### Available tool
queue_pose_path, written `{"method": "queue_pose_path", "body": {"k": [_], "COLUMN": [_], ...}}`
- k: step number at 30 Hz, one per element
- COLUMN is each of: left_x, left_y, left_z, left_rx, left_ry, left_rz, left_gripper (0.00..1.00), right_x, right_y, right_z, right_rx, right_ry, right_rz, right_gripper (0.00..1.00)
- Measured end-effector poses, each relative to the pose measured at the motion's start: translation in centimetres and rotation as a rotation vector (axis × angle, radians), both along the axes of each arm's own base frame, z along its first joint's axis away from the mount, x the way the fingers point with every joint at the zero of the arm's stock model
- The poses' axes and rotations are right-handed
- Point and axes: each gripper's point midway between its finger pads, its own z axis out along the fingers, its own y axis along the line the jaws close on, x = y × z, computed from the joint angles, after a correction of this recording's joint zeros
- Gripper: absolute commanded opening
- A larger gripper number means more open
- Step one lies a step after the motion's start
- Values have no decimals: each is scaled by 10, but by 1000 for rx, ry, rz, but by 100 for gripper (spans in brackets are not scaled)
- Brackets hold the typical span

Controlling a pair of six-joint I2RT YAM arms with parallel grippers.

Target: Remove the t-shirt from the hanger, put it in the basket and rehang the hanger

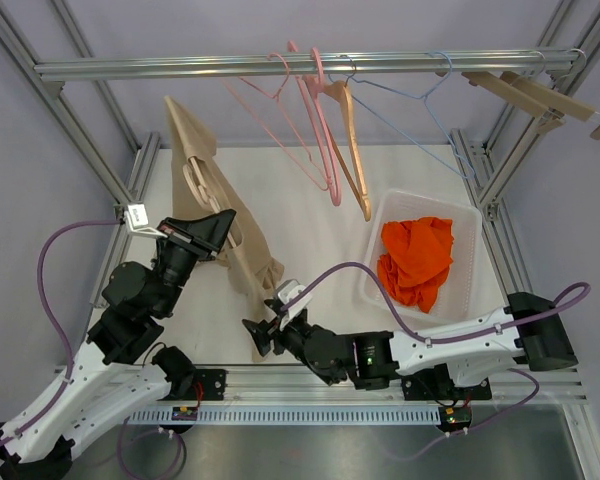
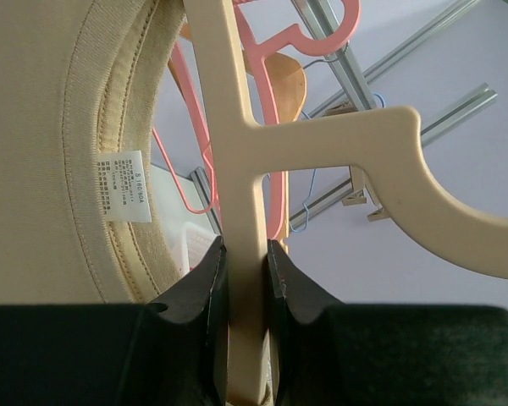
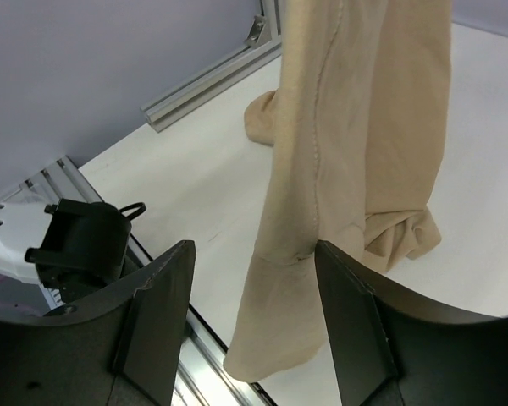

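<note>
The left tool [image 2: 245,292] is closed narrow on the long shoulder bar of a cream plastic hanger [image 2: 322,139], one finger [image 2: 205,288] pressing on each side. The hook of this hanger curves off to the right, free from the rail. The beige t-shirt [image 2: 34,169] is on this hanger: its ribbed collar lies just beside the bar, with a small white label [image 2: 123,184] sewn inside the neck.

In the top view the left tool [image 1: 212,232] holds the garment up over the left half of the white surface [image 1: 215,310], and the cloth hangs as a long narrow strip toward the near edge. Its lower end reaches the right tool [image 1: 258,335], which is well above the surface, near the front frame.

In the right wrist view the right tool [image 3: 254,317] is wide, its two dark fingers [image 3: 161,313] well apart. The lowest fold of the t-shirt hangs in the gap between them; I cannot tell if it touches a finger. A bunched part of the cloth rests on the surface farther back.

On the right side stands a white bin [image 1: 465,270] with an orange cloth [image 1: 417,260] inside. On the metal rail [image 1: 180,68] above hang pink hangers [image 1: 315,130], a wooden hanger [image 1: 352,150] and a blue wire hanger [image 1: 420,95].
</note>
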Motion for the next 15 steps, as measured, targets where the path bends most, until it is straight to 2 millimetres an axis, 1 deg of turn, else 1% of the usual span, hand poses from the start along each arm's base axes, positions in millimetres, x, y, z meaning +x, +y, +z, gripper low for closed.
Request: {"method": "queue_pose_path", "body": {"k": [1,4,5,7,8,9,11,12,13,15], "left_x": [-1,-4,-5,-8,-10,-12,-17,-19,-22,-26], "left_y": [-1,-5,-7,-9,-10,-11,-11,-11,-11,-8], "left_z": [0,1,2,3,4,5,9,10,12,16], "left_rx": [-4,-16,-22,-32,-41,-51,-69,-78,-87,-96], "left_ry": [1,4,5,7,6,6,2,0,-5,-14], "left_rz": [-9,-36,-48,-68,-78,-92,-112,-121,-130,-139], "left_gripper": [0,0,0,0,0,0,0,0,0,0], "right_x": [-2,-2,-2,-1,0,0,2,2,1,-3], "right_y": [1,4,4,4,4,4,3,4,4,3], "right_z": [-3,-9,-10,-13,-14,-15,-18,-19,-21,-22], "right_rx": [-6,-20,-22,-29,-31,-31,-33,-35,-35,-46], "right_ry": [0,-1,-2,-4,-4,-4,-6,-5,-4,-15], "right_rz": [3,3,-3,-11,-16,-22,-32,-34,-39,-40], "right_gripper": [61,54,50,50,47,41,20,5,0,0]}}
